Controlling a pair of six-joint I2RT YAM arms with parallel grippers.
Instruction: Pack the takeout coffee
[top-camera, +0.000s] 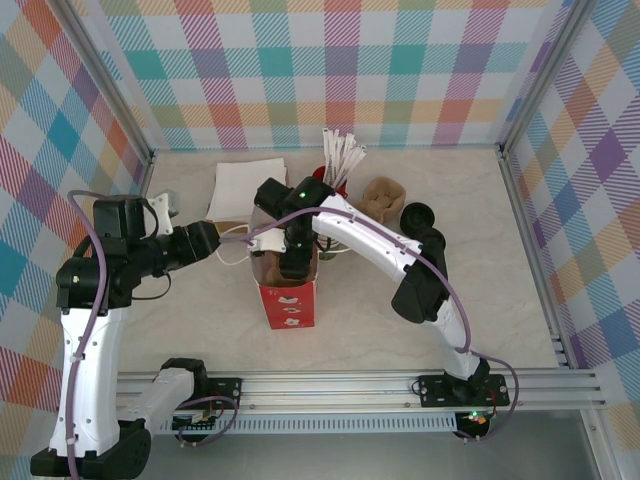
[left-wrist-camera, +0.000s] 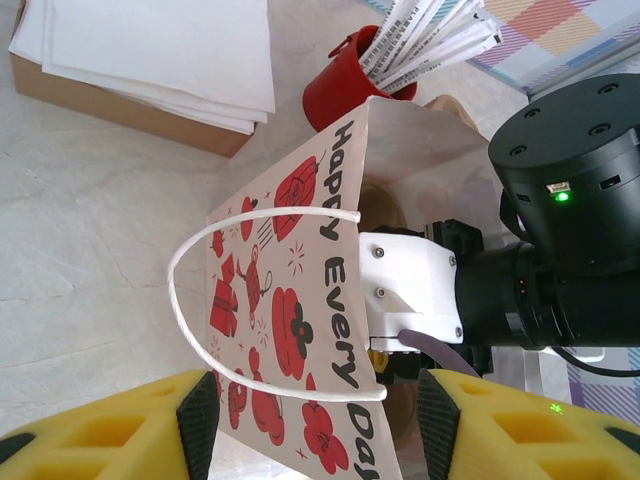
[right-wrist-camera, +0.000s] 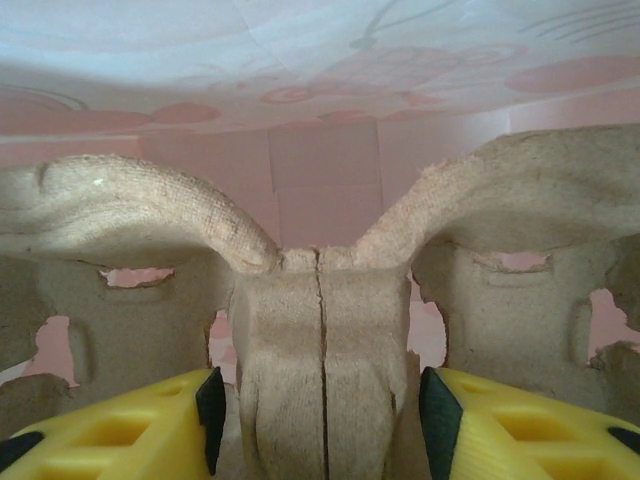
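Observation:
A paper bag (top-camera: 290, 305) printed with red pictures and "Happy Every Day" (left-wrist-camera: 290, 330) stands mid-table. My right gripper (top-camera: 293, 262) reaches down into its mouth. Inside the bag, a brown pulp cup carrier (right-wrist-camera: 320, 330) has its centre post between the right gripper's (right-wrist-camera: 320, 425) open jaws, with a gap on each side. My left gripper (left-wrist-camera: 317, 425) is at the bag's left side, open, short of the handled wall and holding nothing. The white cord handle (left-wrist-camera: 190, 250) loops toward it. The takeout coffee cups are hidden from me.
A red cup of white wrapped sticks (top-camera: 335, 170) stands behind the bag. Left of it, white napkins lie stacked on a brown box (top-camera: 245, 185). A brown pulp piece (top-camera: 383, 195) and a dark round item (top-camera: 418, 215) sit right of the bag.

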